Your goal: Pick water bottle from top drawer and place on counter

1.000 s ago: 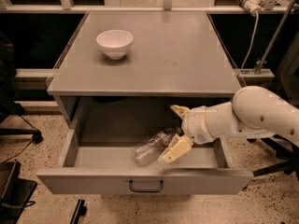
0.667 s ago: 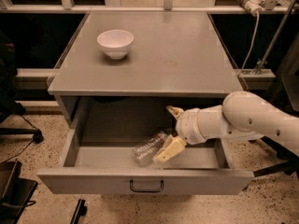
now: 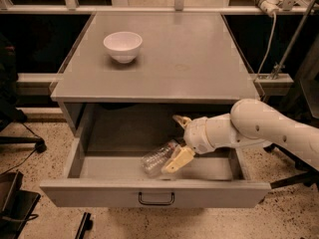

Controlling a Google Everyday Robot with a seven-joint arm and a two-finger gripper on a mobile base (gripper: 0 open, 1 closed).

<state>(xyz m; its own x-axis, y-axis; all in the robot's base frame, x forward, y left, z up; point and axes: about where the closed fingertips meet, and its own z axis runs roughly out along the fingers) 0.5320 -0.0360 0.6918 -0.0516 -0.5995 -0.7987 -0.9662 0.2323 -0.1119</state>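
Note:
The water bottle [image 3: 155, 159] lies on its side in the open top drawer [image 3: 154, 193], about in the middle of the drawer floor. My gripper [image 3: 170, 144] reaches into the drawer from the right and is open, its fingers spread wide. The lower finger [image 3: 178, 159] lies against the bottle's right end, and the upper finger [image 3: 181, 120] is farther back, apart from the bottle. The counter [image 3: 189, 59] is the grey top above the drawer.
A white bowl [image 3: 122, 46] stands on the counter at the back left. My white arm [image 3: 264, 128] crosses the drawer's right side. A cable and metal frame [image 3: 271, 34] stand to the right, and a dark chair base [image 3: 20, 133] is on the floor at left.
My arm and gripper have shifted left, farther into the drawer and closer over the bottle. The bottle has not moved.

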